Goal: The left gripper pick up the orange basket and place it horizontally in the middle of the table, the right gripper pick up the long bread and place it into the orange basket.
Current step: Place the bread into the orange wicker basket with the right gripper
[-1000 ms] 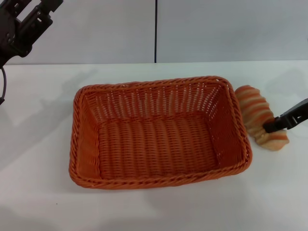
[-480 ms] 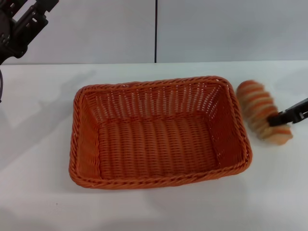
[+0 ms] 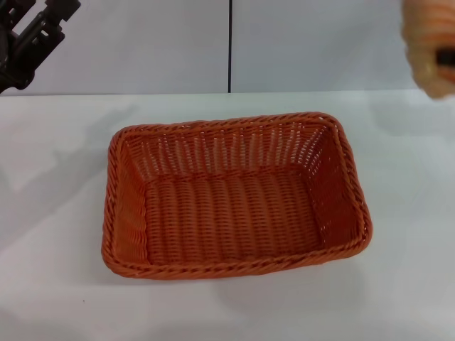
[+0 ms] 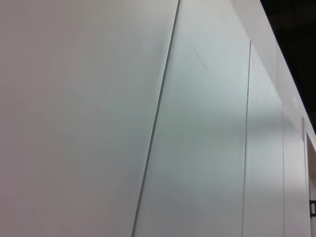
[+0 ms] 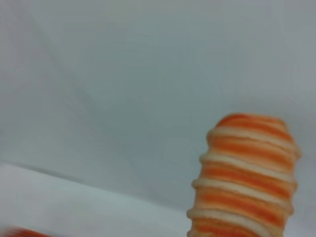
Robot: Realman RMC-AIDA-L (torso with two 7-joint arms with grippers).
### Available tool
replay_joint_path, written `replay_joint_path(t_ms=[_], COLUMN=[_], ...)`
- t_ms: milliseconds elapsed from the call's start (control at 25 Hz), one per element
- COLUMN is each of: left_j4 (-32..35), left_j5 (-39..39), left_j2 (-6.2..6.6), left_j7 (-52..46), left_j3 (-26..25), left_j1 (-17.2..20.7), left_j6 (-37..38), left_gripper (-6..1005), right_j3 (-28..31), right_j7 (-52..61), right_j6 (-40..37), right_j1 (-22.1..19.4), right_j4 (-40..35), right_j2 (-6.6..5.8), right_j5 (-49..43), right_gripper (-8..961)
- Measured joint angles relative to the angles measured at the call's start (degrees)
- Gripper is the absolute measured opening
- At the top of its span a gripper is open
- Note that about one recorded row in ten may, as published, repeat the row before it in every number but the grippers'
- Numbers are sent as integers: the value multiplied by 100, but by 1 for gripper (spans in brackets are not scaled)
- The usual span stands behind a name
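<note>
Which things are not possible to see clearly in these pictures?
- Right gripper: head view, cut off by the edge; fingers not readable.
- Long bread: head view, blurred, partly out of frame; right wrist view shows one end only.
- Left gripper: head view, cropped at the corner.
- Orange basket: absent from left wrist view.

White table (image 3: 64, 298); orange basket (image 3: 231, 195) resting at centre, long side across.

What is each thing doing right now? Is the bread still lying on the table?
Large orange woven basket: empty, resting flat on the white table.
Striped long bread: lifted off the table, held high by the right hand.
Left hand: raised at the far left, holding nothing.
</note>
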Motion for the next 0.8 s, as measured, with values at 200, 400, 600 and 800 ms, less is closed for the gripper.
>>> replay_joint_path(t_ms=[200, 400, 600, 800], left_j4=[10, 10, 8, 7], left_j5=[0, 0, 1, 1], left_j2=[1, 1, 1, 1], left_j7=[-5, -9, -9, 1], left_j3=[10, 0, -1, -1], left_j1=[-1, 6, -4, -25], left_j6=[0, -14, -39, -48], left_gripper=[647, 647, 646, 645], right_j3=[-126, -1062, -1833, -1972], right_j7=[-768, -1033, -1350, -933], right_j6=[-911, -1137, -912, -671], right_j1=[-72, 94, 387, 760], right_j4=[-25, 178, 826, 1094], right_j2=[206, 359, 393, 407], right_j5=[1996, 2285, 2075, 1170], right_gripper=[195, 194, 186, 185])
